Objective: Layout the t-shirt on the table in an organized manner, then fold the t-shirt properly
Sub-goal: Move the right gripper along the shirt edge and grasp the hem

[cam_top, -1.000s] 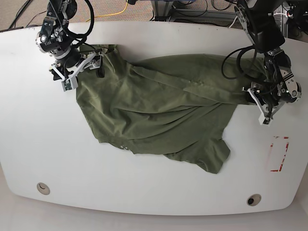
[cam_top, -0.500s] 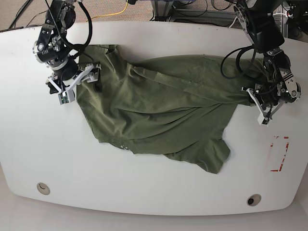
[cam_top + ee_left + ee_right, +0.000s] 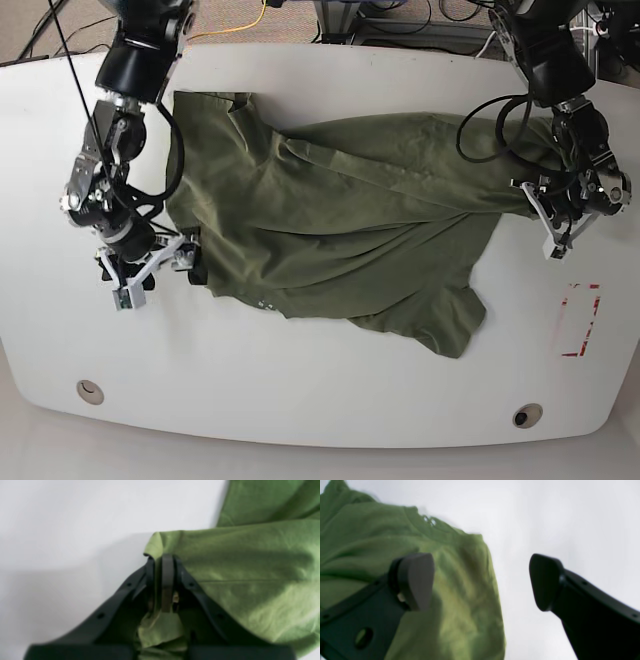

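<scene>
The olive-green t-shirt point(image 3: 340, 215) lies wrinkled across the middle of the white table point(image 3: 320, 400), with one lobe reaching toward the front point(image 3: 440, 320). My left gripper point(image 3: 528, 200) is at the shirt's right end, shut on a bunched fold of cloth point(image 3: 162, 625); its fingertips point(image 3: 167, 562) pinch the fabric just above the tabletop. My right gripper point(image 3: 190, 265) hovers open at the shirt's lower left edge. In the right wrist view the right gripper point(image 3: 480, 582) holds nothing: one finger point(image 3: 416, 580) is over the t-shirt point(image 3: 460, 585), the other over bare table point(image 3: 570, 517).
Two round grommet holes point(image 3: 90, 391) point(image 3: 527, 414) sit near the front edge. A red tape rectangle point(image 3: 578, 320) marks the table's right side. Cables point(image 3: 250, 20) and equipment lie beyond the far edge.
My right gripper has moved from the shirt's far left corner toward the front along its left edge, now open. That corner lies flatter. The left gripper has stayed put, still gripping.
</scene>
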